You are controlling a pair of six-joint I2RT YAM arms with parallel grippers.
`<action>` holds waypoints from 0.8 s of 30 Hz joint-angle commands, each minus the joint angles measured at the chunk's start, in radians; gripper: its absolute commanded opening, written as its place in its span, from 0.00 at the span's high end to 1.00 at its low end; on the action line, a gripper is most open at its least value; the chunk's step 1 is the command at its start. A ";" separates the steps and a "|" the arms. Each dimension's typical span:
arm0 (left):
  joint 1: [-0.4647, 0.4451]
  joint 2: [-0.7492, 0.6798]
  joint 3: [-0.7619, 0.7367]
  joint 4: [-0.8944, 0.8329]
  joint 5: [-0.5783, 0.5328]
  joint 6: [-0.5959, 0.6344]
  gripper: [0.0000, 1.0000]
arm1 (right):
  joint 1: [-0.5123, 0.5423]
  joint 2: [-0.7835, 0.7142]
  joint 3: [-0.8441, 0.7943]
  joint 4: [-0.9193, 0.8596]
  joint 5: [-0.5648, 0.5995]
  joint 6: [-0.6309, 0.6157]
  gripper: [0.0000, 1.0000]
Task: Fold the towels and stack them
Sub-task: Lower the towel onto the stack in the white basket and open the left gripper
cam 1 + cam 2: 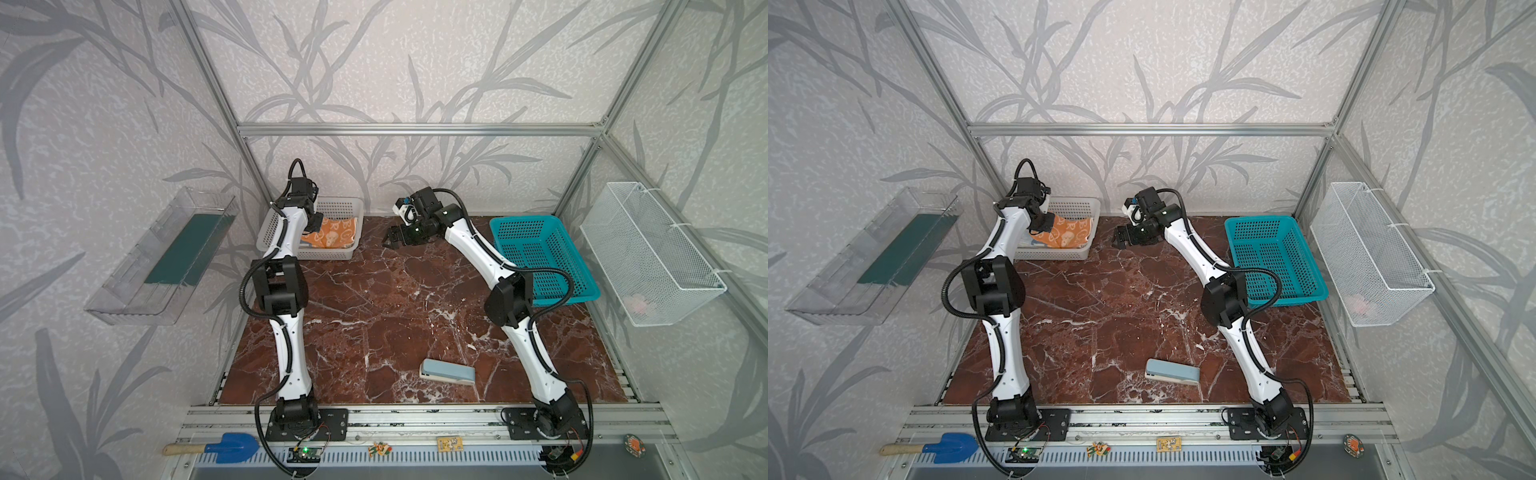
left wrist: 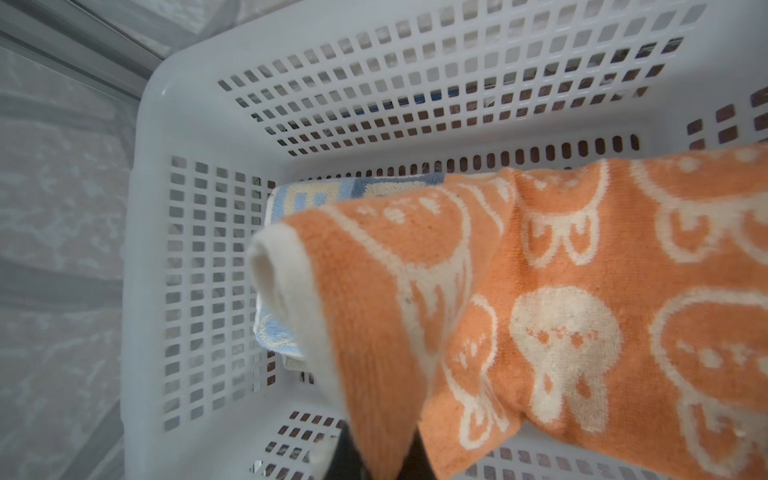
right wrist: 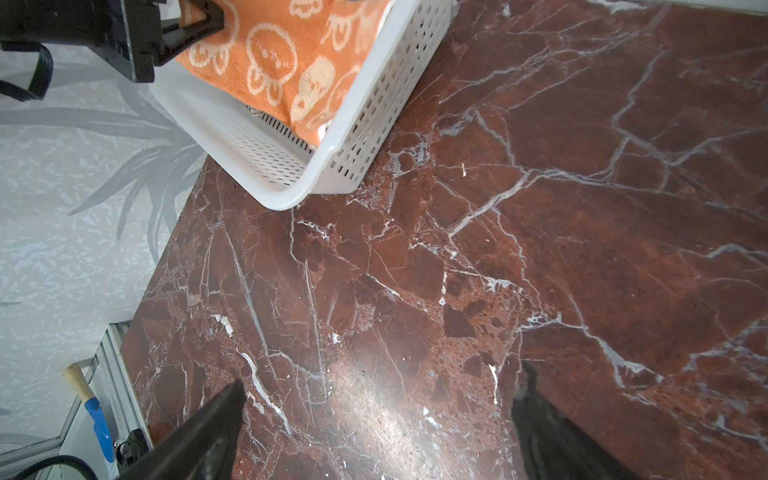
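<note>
The orange-and-cream towel (image 1: pixel 334 232) (image 1: pixel 1069 235) (image 2: pixel 540 291) (image 3: pixel 270 62) hangs partly lifted over the white basket (image 1: pixel 328 254) (image 1: pixel 1054 254) (image 2: pixel 187 104) (image 3: pixel 332 166) at the back left. My left gripper (image 1: pixel 313 224) (image 1: pixel 1044 222) (image 2: pixel 374 457) is shut on one bunched edge of it. Under the orange cloth, a cream-and-blue towel (image 2: pixel 316 195) lies on the basket floor, mostly hidden. My right gripper (image 1: pixel 388 241) (image 1: pixel 1118 240) (image 3: pixel 382 382) hovers open and empty over bare marble, right of the basket.
A teal basket (image 1: pixel 540 257) (image 1: pixel 1275 257) sits at the back right, beside my right arm. A pale blue block (image 1: pixel 446 372) (image 1: pixel 1173 372) lies near the front edge. A wire basket (image 1: pixel 648 253) hangs on the right wall, a clear tray (image 1: pixel 162 257) on the left wall.
</note>
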 commanded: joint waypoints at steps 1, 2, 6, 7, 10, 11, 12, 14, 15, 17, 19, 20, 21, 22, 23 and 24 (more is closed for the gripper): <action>0.012 0.002 0.003 0.039 0.020 0.030 1.00 | 0.003 0.019 0.031 -0.031 -0.013 0.003 0.01; 0.014 0.000 0.007 0.038 0.020 0.029 1.00 | 0.004 0.020 0.029 -0.031 -0.014 0.004 0.01; 0.014 -0.024 0.017 0.032 0.030 0.029 1.00 | 0.004 0.022 0.027 -0.033 -0.017 0.013 0.01; 0.014 -0.029 0.018 0.034 0.025 0.034 1.00 | 0.004 0.022 0.027 -0.032 -0.019 0.014 0.01; 0.023 -0.041 0.018 0.033 0.019 0.035 1.00 | 0.005 0.022 0.027 -0.031 -0.020 0.015 0.01; 0.027 -0.045 0.016 0.033 0.021 0.031 1.00 | 0.004 0.022 0.028 -0.030 -0.021 0.015 0.01; 0.028 -0.048 0.013 0.033 0.019 0.030 1.00 | 0.004 0.022 0.028 -0.030 -0.022 0.015 0.01; 0.034 -0.058 -0.005 0.051 0.022 0.034 1.00 | 0.005 0.022 0.030 -0.027 -0.028 0.014 0.01; 0.038 -0.059 -0.012 0.060 0.026 0.036 1.00 | 0.005 0.024 0.032 -0.026 -0.027 0.014 0.01; 0.046 -0.052 -0.007 0.059 0.027 0.036 1.00 | 0.004 0.024 0.036 -0.026 -0.028 0.015 0.01; 0.052 -0.045 -0.006 0.059 0.040 0.035 1.00 | 0.004 0.023 0.034 -0.029 -0.027 0.015 0.01; 0.055 -0.042 -0.008 0.062 0.044 0.034 1.00 | 0.005 0.022 0.032 -0.028 -0.026 0.016 0.01; 0.058 -0.039 -0.006 0.062 0.045 0.033 1.00 | 0.004 0.022 0.030 -0.026 -0.028 0.017 0.01; 0.060 -0.035 -0.009 0.064 0.052 0.030 1.00 | 0.004 0.023 0.029 -0.025 -0.030 0.019 0.01; 0.064 -0.030 -0.006 0.065 0.052 0.029 1.00 | 0.004 0.024 0.027 -0.021 -0.034 0.023 0.01; 0.067 -0.023 -0.001 0.063 0.053 0.028 1.00 | 0.004 0.026 0.026 -0.019 -0.038 0.026 0.01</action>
